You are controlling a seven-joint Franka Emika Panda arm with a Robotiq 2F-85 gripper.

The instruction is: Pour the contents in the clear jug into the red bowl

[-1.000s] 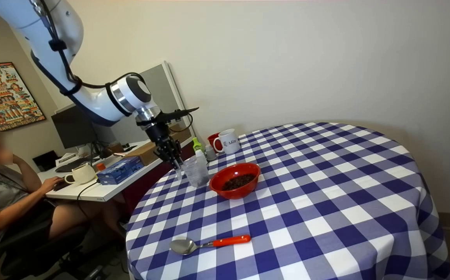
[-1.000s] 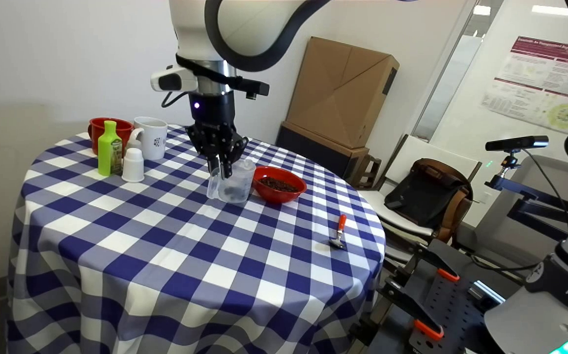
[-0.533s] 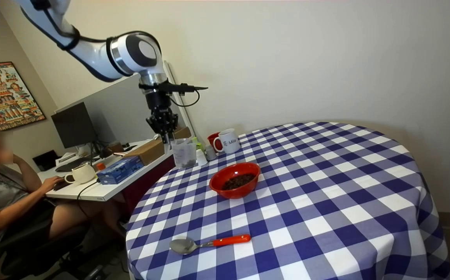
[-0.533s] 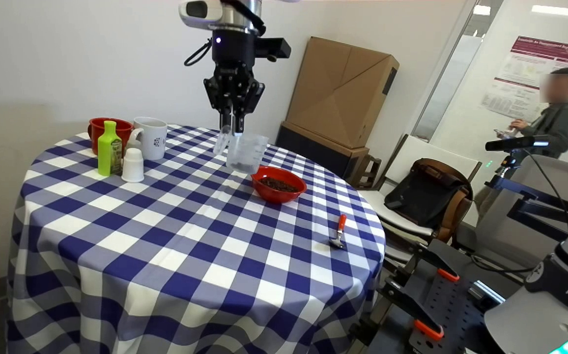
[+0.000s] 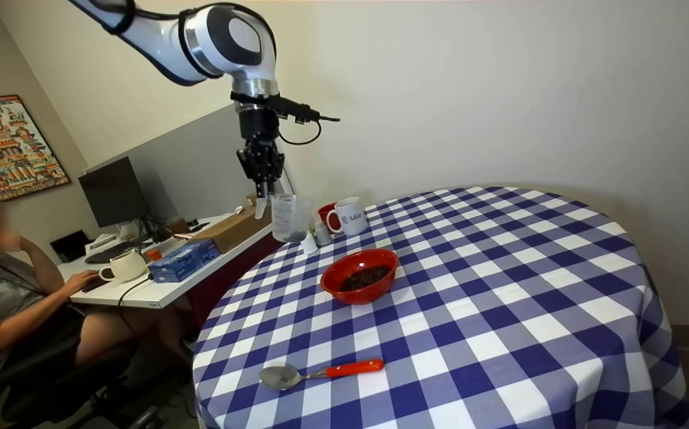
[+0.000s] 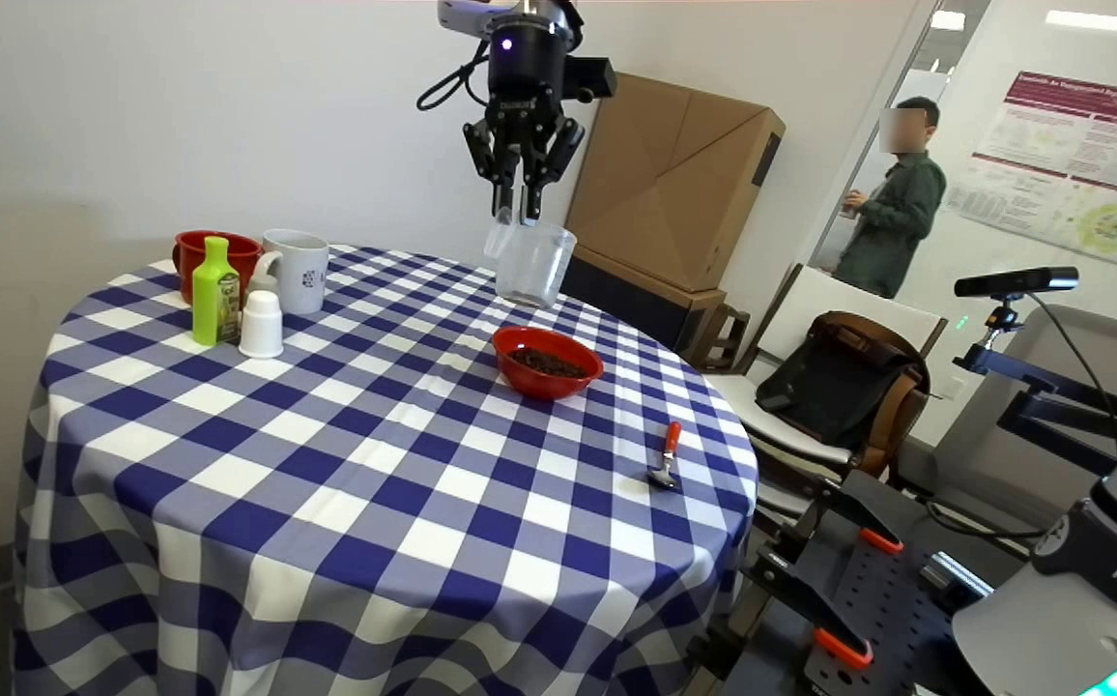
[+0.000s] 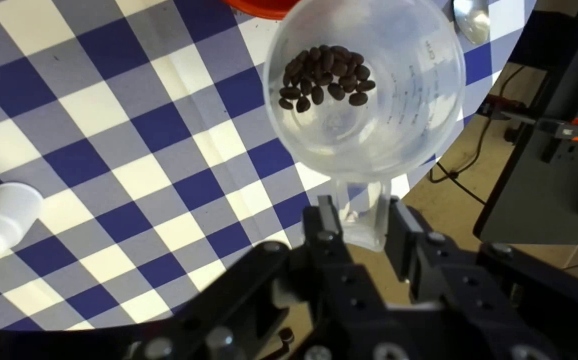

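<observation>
As my black two-finger gripper hangs over the round table, its fingers pinch the handle of the clear jug, see-through colourless plastic with printed marks. I have it off the blue-and-white checked cloth, about upright, in the air near the small round shallow red bowl. Dark-brown bean-shaped pieces bunch at one side of the jug's base. Bowl: in from the table edge, dark bits inside. Orange-red-handled metal spoon: near the edge. White mug with dark lettering, red mug, lime-green bottle, small white plastic container: grouped further along that edge.
</observation>
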